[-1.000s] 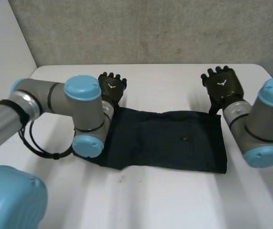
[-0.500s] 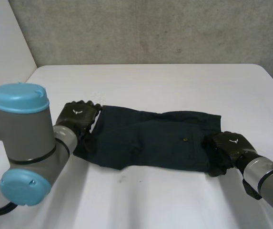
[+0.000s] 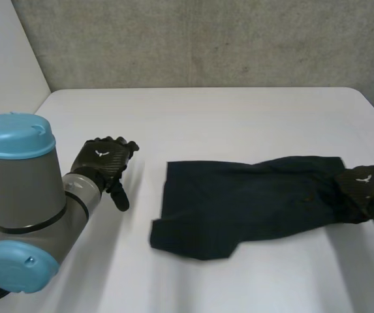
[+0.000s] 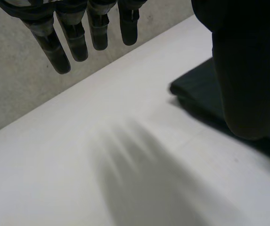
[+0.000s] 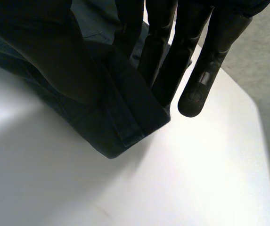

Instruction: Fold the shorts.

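The dark navy shorts (image 3: 239,202) lie flat and stretched out on the white table (image 3: 239,117), right of the middle. My right hand (image 3: 363,184) is at their right end. In the right wrist view the thumb and fingers (image 5: 210,56) pinch the hemmed edge of the shorts (image 5: 111,127). My left hand (image 3: 102,160) hovers over bare table to the left of the shorts, apart from them. Its fingers (image 4: 78,42) are straight and hold nothing. A corner of the shorts (image 4: 196,89) lies beside its thumb.
A grey concrete wall (image 3: 206,39) rises behind the table's far edge. My left arm's big grey joint with light-blue caps (image 3: 17,202) stands over the near left of the table. White table surface lies bare between my left hand and the shorts.
My right hand has shut on the right end of the shorts and dragged them to the right, away from my left hand. The left hand has moved to the left, open.
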You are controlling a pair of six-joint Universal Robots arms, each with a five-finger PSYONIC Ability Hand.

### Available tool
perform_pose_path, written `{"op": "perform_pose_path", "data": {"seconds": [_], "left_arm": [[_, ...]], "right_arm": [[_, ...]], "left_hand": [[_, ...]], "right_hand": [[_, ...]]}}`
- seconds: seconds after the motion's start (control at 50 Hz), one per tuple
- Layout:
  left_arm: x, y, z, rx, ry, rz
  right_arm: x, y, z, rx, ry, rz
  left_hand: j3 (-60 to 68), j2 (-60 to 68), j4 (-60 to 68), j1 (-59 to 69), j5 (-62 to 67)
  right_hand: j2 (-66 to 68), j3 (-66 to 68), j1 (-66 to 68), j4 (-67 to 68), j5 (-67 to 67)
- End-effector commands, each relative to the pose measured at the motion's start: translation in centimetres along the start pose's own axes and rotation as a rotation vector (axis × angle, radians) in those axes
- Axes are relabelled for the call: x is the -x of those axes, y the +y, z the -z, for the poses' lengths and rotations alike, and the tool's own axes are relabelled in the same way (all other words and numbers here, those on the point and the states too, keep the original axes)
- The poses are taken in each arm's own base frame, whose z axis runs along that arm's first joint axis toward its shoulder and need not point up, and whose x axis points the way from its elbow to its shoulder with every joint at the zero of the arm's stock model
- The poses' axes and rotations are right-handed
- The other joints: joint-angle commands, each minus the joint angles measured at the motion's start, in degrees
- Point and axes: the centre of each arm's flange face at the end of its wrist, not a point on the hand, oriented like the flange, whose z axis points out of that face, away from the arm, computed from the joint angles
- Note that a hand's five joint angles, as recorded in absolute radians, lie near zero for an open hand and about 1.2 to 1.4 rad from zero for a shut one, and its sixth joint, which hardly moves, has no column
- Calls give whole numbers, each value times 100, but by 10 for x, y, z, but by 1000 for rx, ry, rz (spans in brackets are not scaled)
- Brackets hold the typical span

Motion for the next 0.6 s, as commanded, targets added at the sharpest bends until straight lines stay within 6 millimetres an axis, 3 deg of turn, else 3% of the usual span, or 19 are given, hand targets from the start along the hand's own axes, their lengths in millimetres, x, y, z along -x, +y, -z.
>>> {"op": "perform_pose_path", "data": {"seconds": [0.02,0.06,0.12,0.14,0.2,0.22,0.28,0.3,0.38,0.42,0.44,0.46,0.52,0.58,0.6], "left_arm": [[6,-4,14,-18,-10,6],[6,-4,14,-18,-12,6],[6,-5,15,-19,-14,7],[7,-5,15,-18,-16,8],[7,-5,15,-22,-15,20],[7,-5,15,-22,-15,25],[7,-6,15,-25,-16,40],[7,-7,15,-26,-16,44],[7,-9,14,-34,-16,55],[7,-11,14,-40,-17,55],[7,-12,14,-44,-15,55],[7,-13,14,-48,-16,56],[7,-19,12,-67,-18,58],[9,-31,10,-106,-24,63],[9,-34,9,-115,-25,64]], "right_arm": [[0,-36,8,-83,-1,333],[29,-65,17,-206,-61,406],[53,-89,26,-312,-98,457],[71,-101,33,-380,-128,483],[101,-111,41,-478,-188,536],[131,-114,51,-545,-243,597],[172,-107,68,-609,-341,690],[194,-98,78,-640,-411,745],[226,-80,93,-686,-546,808],[226,-80,92,-681,-555,790],[226,-81,92,-680,-562,775],[224,-83,92,-669,-569,729],[219,-89,90,-647,-579,609],[179,-115,80,-611,-517,344],[157,-126,78,-599,-489,192]], "left_hand": [[-224,-156,-181,-111,-274],[-224,-156,-181,-111,-274],[-224,-156,-181,-111,-274],[-224,-156,-181,-111,-274],[-224,-156,-181,-111,-274],[-224,-156,-181,-111,-274],[-224,-156,-181,-111,-274],[-224,-156,-181,-111,-274],[-224,-156,-181,-111,-274],[-224,-156,-181,-111,-274],[-224,-156,-181,-111,-274],[-224,-156,-181,-111,-274],[-224,-156,-181,-111,-274],[-224,-156,-181,-111,-274],[-224,-156,-181,-111,-274]], "right_hand": [[1260,1275,2825,1180,1596],[1260,1275,2825,1180,1596],[1260,1275,2825,1180,1596],[1260,1275,2825,1180,1596],[1260,1275,2825,1180,1596],[1260,1275,2825,1180,1596],[1260,1275,2825,1180,1596],[1260,1275,2825,1180,1596],[1260,1275,2825,1180,1596],[1066,1081,2631,986,1402],[-385,-370,1181,-465,-49],[-3280,-3265,-1715,-3360,-2944],[-5222,-5207,-3657,-5302,-4886],[-5740,-5725,-4175,-5820,-5404],[-5740,-5725,-4175,-5820,-5404]]}}
